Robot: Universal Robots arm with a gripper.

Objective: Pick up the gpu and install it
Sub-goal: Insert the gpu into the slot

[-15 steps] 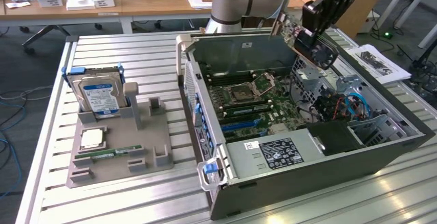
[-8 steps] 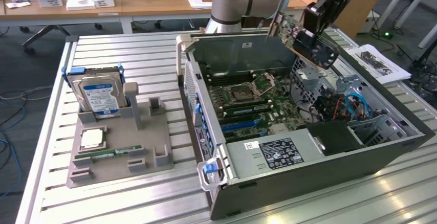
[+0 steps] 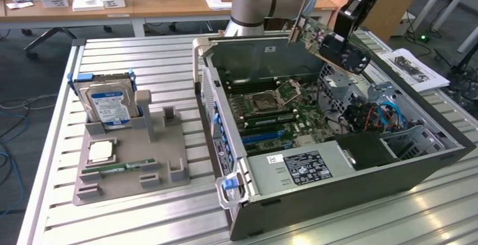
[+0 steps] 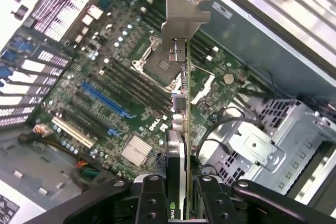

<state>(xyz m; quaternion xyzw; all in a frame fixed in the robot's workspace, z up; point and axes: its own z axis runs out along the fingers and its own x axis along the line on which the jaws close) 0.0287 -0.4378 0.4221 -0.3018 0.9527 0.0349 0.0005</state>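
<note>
Judging by its thin board, your gpu (image 3: 332, 43) is light, stiff, fragile; you have the gripper (image 4: 177, 184) clamped opposite its bracket (image 4: 185, 17).

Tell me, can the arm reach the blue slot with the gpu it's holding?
Probably yes. The gripper holds the gpu above the open case, and nothing lies over the blue slot below it. The cables sit off to the side by the drive cage.
</note>
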